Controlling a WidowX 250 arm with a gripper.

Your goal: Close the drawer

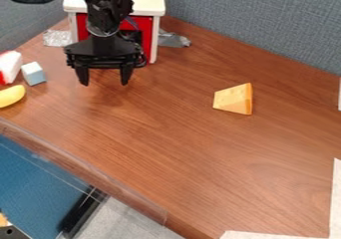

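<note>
In the camera view, the red drawer [148, 34] sits in the white box [146, 0] at the far edge of the table [200, 158]. It looks shut or nearly, so little seems left. The claw [104, 83] is open in front.

Gry-blue partitions [259, 24] behind brn wood tbl [200, 153]; gry flr [133, 222] below
</note>
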